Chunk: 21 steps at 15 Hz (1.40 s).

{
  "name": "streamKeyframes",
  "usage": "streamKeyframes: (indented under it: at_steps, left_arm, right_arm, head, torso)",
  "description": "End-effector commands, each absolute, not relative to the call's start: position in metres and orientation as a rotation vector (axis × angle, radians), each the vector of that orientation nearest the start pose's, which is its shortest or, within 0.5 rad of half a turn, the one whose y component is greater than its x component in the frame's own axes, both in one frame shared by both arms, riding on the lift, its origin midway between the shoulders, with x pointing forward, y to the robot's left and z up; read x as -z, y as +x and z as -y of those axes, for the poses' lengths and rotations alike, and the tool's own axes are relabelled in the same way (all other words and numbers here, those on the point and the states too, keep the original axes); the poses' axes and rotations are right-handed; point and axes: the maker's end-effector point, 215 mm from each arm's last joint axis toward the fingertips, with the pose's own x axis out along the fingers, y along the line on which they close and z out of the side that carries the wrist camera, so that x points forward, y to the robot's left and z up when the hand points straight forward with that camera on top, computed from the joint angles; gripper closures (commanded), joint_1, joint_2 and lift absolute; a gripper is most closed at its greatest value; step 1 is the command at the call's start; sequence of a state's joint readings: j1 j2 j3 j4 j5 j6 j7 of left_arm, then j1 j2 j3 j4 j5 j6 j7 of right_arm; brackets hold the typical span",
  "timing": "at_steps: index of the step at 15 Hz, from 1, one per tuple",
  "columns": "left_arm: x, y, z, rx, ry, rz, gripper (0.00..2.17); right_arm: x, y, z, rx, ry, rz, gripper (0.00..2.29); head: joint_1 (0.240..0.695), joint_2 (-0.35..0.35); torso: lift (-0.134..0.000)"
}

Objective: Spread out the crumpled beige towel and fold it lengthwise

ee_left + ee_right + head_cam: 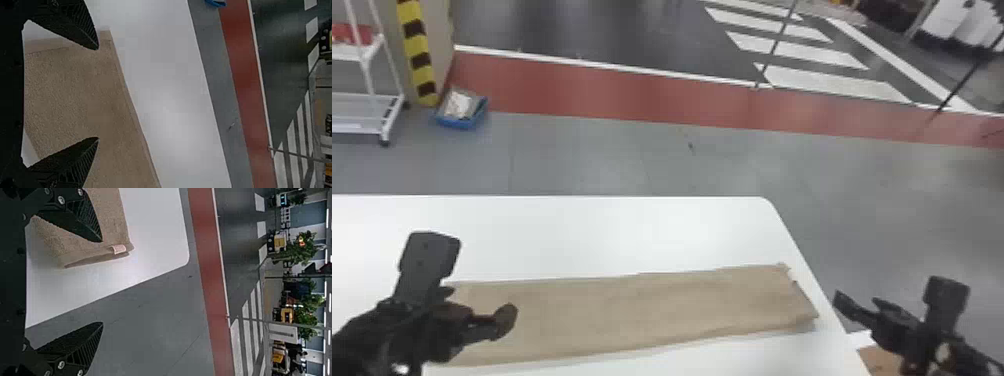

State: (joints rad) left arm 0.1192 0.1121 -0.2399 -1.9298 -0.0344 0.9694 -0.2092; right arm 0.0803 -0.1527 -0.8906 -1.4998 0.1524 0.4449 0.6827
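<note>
beige, coarse-grained towel (632,310), a long flat strip; left claw (478,302) and right claw (858,300) wide apart, empty

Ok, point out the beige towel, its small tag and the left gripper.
Beige towel (632,310), head view: middle of its upper face.
Small tag (119,249), right wrist view: middle of its pale face.
Left gripper (98,93), left wrist view: midway between its fingertips.

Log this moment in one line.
towel: long flat strip on table; left gripper: open, over towel's left end; right gripper: open, by table's right edge
</note>
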Motion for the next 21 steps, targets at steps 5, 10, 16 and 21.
streamKeyframes:
  at_steps: [5,10,16,21]
  left_arm:
    - [0.545,0.471,-0.152,0.245,0.242,-0.842,0.08]
    - [0.565,0.461,-0.182,0.19,0.253,-0.936,0.32]
    - [0.579,0.463,-0.202,0.158,0.266,-0.985,0.49]
    - [0.585,0.451,-0.202,0.164,0.275,-1.033,1.31]
  right_arm:
    - [0.475,0.376,0.623,0.256,0.057,-0.508,0.15]
    - [0.471,0.386,0.614,0.233,0.043,-0.499,0.15]
    - [0.465,0.394,0.602,0.208,0.033,-0.489,0.15]
    - [0.461,0.395,0.604,0.209,0.025,-0.48,0.15]
  head:
    - [0.695,-0.35]
    - [0.695,-0.35]
    - [0.695,-0.35]
    - [0.695,-0.35]
  torso:
    - [0.0]
    - [0.0]
    - [0.0]
    - [0.0]
